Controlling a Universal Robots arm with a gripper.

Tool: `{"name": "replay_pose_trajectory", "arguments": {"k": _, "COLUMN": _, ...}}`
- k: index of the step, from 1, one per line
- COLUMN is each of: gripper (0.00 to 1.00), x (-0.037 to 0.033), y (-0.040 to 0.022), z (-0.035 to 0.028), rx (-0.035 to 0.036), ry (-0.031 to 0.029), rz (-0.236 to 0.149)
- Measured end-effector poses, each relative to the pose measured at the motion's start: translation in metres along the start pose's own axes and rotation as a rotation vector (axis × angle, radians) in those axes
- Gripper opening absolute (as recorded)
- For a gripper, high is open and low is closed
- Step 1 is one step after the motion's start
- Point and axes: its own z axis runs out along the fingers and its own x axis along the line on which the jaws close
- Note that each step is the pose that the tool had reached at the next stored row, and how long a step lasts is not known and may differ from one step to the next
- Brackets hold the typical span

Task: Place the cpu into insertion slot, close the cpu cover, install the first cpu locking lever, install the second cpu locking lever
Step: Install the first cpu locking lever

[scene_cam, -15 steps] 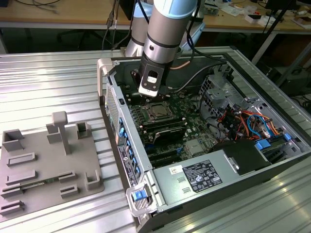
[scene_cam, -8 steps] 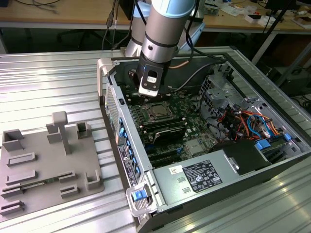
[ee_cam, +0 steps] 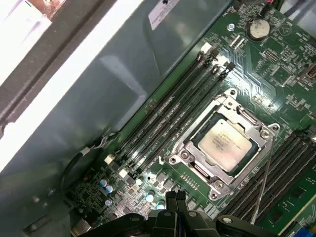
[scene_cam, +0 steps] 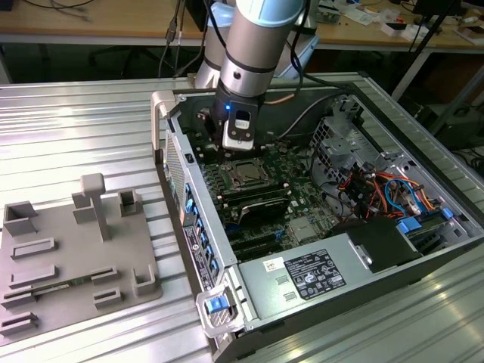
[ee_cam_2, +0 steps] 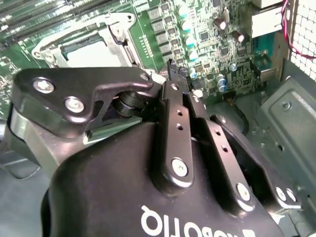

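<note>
The cpu (ee_cam: 227, 143) lies flat in its socket on the green motherboard, its silver-tan top showing through the window of the cpu cover (ee_cam: 190, 148). The cover lies down around the chip. A thin metal locking lever (ee_cam: 264, 180) runs along one side of the socket. In the exterior view the cpu (scene_cam: 246, 173) sits just below my gripper (scene_cam: 237, 144), which hangs over the board beside the socket. In both wrist views the gripper (ee_cam: 173, 197) (ee_cam_2: 174, 70) has its black fingertips together with nothing between them, a short way off the socket frame (ee_cam_2: 111, 29).
The open computer case (scene_cam: 178, 162) walls in the board. Memory slots (ee_cam: 163, 116) flank the socket. A power supply (scene_cam: 310, 274) and bundled cables (scene_cam: 386, 193) fill the exterior view's right. A grey fixture plate (scene_cam: 68, 257) lies on the ribbed table at the exterior view's left.
</note>
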Motion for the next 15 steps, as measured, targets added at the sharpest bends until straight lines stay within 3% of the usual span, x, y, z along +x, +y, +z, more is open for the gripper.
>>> {"name": "replay_pose_trajectory", "arguments": {"k": 7, "gripper": 0.11, "x": 0.0077, "y": 0.0068, "z": 0.0014, "rx": 0.0013, "ry": 0.0007, "rz": -0.023}}
{"name": "replay_pose_trajectory", "arguments": {"k": 15, "gripper": 0.11, "x": 0.0080, "y": 0.0071, "z": 0.0021, "rx": 0.0131, "ry": 0.0055, "rz": -0.202}}
